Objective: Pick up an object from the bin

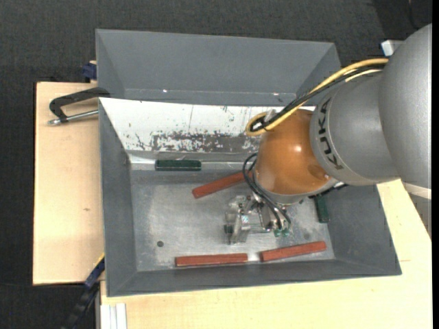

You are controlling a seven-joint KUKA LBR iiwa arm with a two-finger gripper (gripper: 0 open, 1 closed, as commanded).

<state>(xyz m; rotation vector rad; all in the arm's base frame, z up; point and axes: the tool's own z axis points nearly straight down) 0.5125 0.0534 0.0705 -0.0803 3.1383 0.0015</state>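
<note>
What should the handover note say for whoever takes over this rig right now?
Gripper: down near the floor of the bin, right of the middle; whether it has hold of anything cannot be told.
Things: tilted red-brown stick just behind it; left front stick and right front stick along the front wall; green bar by the back wall; dark green piece on the right, beside the arm.
Done: arm lowered into the bin.
Left: grip one thing and lift it out.
</note>
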